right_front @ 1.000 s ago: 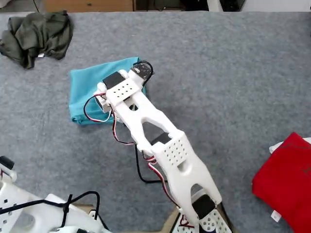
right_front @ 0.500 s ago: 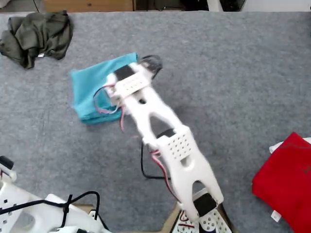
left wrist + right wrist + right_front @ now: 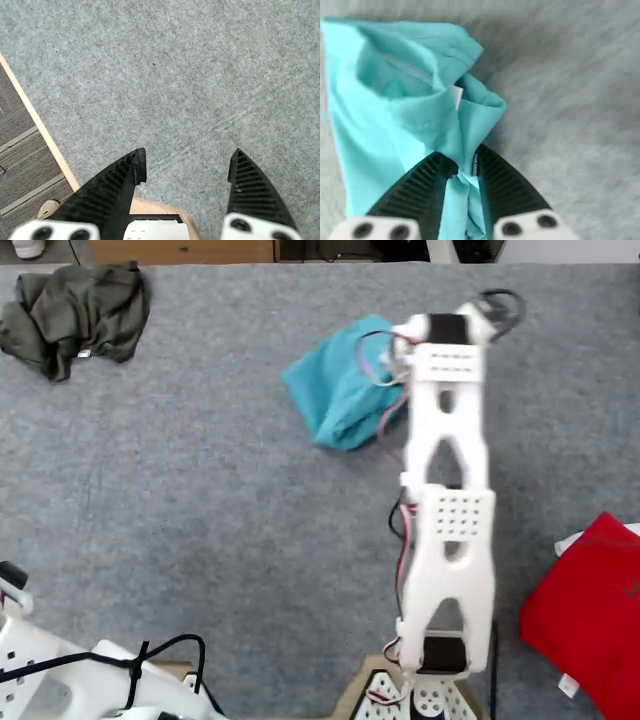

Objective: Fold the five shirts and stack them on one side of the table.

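Your right end effector (image 3: 462,167) pinches the bunched teal shirt (image 3: 335,390) at the counter's (image 3: 200,510) far middle — your left end effector (image 3: 187,165) gapes wide above the counter's near edge.

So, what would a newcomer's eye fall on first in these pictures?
First the teal shirt, bunched up far across the grey table and pinched between the fingers of the right gripper. Then a red shirt at the table's right edge and a crumpled olive shirt in the far left corner.
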Robot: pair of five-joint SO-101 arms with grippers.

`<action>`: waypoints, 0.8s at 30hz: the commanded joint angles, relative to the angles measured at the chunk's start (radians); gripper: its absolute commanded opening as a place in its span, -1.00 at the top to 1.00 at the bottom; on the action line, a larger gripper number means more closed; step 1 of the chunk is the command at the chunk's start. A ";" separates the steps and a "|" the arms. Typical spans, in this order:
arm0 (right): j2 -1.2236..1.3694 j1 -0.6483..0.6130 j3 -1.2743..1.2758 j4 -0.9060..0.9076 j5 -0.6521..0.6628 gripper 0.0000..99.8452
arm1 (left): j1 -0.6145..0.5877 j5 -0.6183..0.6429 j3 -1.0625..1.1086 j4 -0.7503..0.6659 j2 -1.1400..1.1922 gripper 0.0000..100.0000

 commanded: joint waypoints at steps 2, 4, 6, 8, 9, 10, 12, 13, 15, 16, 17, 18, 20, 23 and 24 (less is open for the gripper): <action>-0.059 0.124 -0.173 0.098 0.028 0.99 | 0.000 -0.008 -0.048 -0.017 -0.008 0.45; -0.059 0.171 -0.229 0.104 0.072 0.99 | 0.000 -0.040 -0.048 -0.017 -0.008 0.45; -0.064 0.223 -0.282 0.104 0.084 0.99 | -0.002 -0.061 -0.048 -0.017 -0.008 0.45; -0.084 0.275 -0.314 0.104 0.091 0.99 | -0.006 -0.091 -0.048 -0.017 -0.008 0.45; -0.102 0.303 -0.314 0.104 0.103 0.99 | -0.008 -0.103 -0.048 -0.015 -0.008 0.45; -0.124 0.328 -0.312 0.106 0.118 0.99 | -0.008 -0.109 -0.048 -0.015 -0.008 0.45; -0.170 0.374 -0.292 0.106 0.146 0.99 | -0.008 -0.106 -0.048 -0.015 -0.008 0.45; -0.196 0.398 -0.274 0.106 0.155 0.99 | -0.008 -0.104 -0.048 -0.015 -0.008 0.45; -0.262 0.443 -0.222 0.106 0.170 0.99 | 0.000 -0.103 -0.052 -0.014 -0.008 0.45; -0.298 0.466 -0.185 0.106 0.173 0.99 | 0.000 -0.101 -0.064 -0.009 -0.008 0.45; -0.343 0.486 -0.140 0.106 0.173 0.99 | 0.002 -0.101 -0.081 -0.008 -0.008 0.45; -0.392 0.506 -0.091 0.106 0.175 0.99 | 0.002 -0.101 -0.095 -0.008 -0.008 0.45; -0.499 0.536 0.024 0.106 0.195 0.99 | 0.002 -0.101 -0.110 -0.008 -0.008 0.45; -0.667 0.570 0.213 0.104 0.224 0.99 | 0.002 -0.101 -0.117 -0.008 -0.008 0.45; -0.717 0.584 0.275 0.103 0.233 0.99 | 0.002 -0.101 -0.117 -0.008 -0.008 0.45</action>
